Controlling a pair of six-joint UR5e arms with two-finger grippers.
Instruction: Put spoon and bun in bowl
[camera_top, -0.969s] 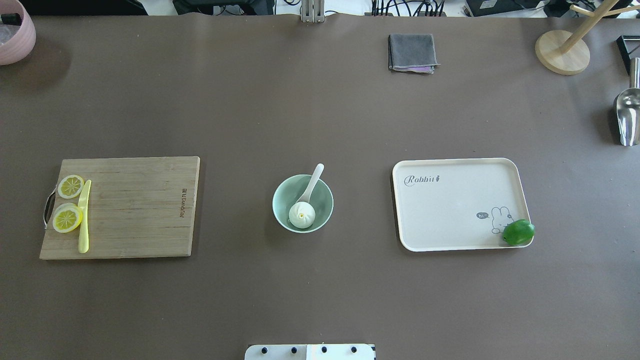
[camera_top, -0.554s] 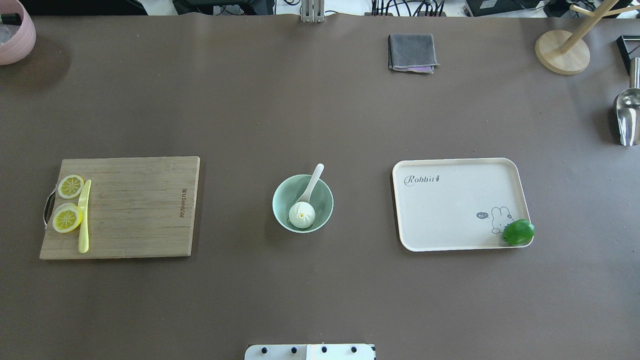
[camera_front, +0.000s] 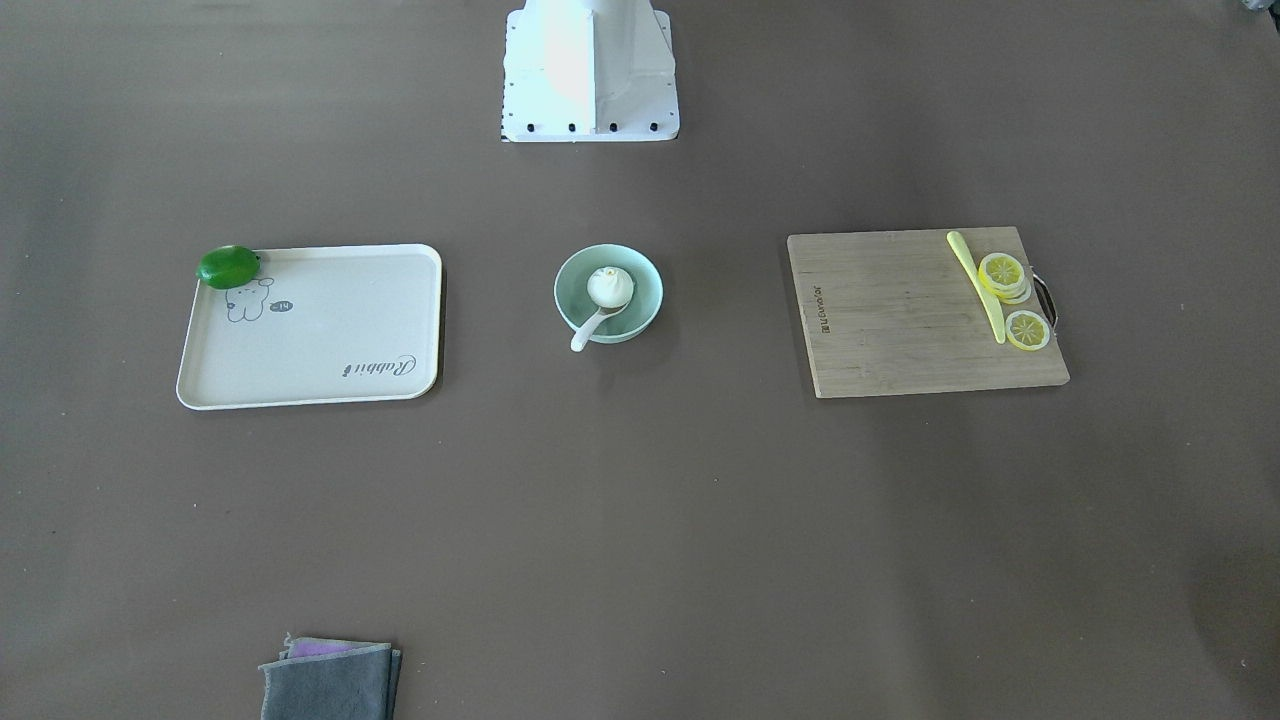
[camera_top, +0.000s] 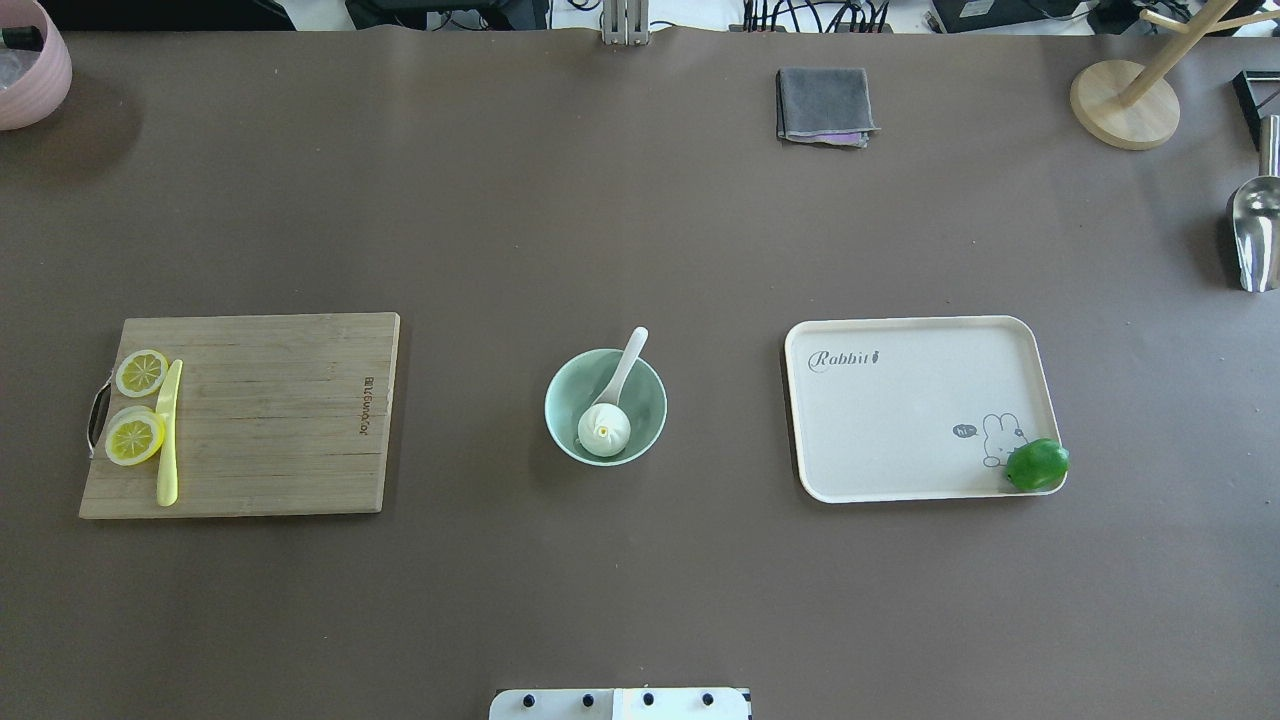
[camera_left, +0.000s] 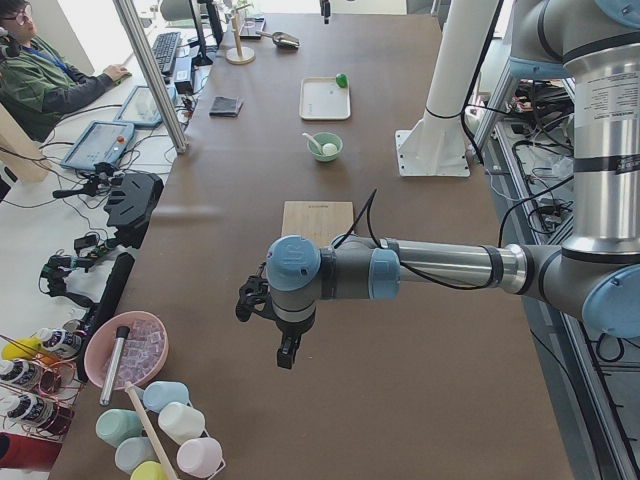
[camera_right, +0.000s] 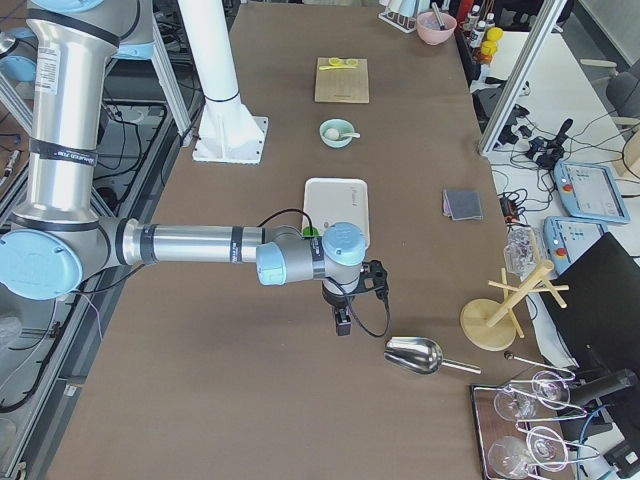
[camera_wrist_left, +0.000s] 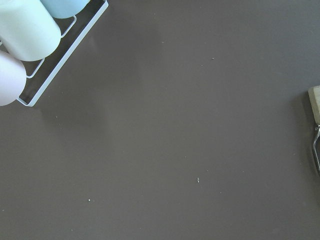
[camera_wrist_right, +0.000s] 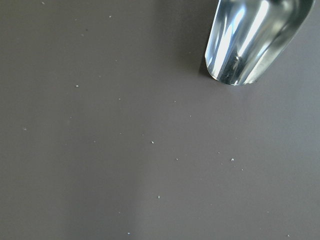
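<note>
Pale mint-green round bowl (camera_top: 556, 398) at ctr of brown table (camera_top: 640, 250) holds small white pleated steamed bun (camera_top: 604, 430); glossy white soup spoon (camera_top: 626, 364) behind it, handle over far rim. Left gripper (camera_left: 285, 358) & right gripper (camera_right: 342, 325) hang at table ends, well apart from bowl; can't tell if fingers are apart or together.

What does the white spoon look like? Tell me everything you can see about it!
The spoon is glossy white, like ceramic or smooth plastic, with a short thick handle. It sits tilted in the mint-green bowl: its scoop end is down inside, mostly hidden by the white bun, while its handle leans on the rim and pokes out past it, away from the robot. Nothing is holding it.
</note>
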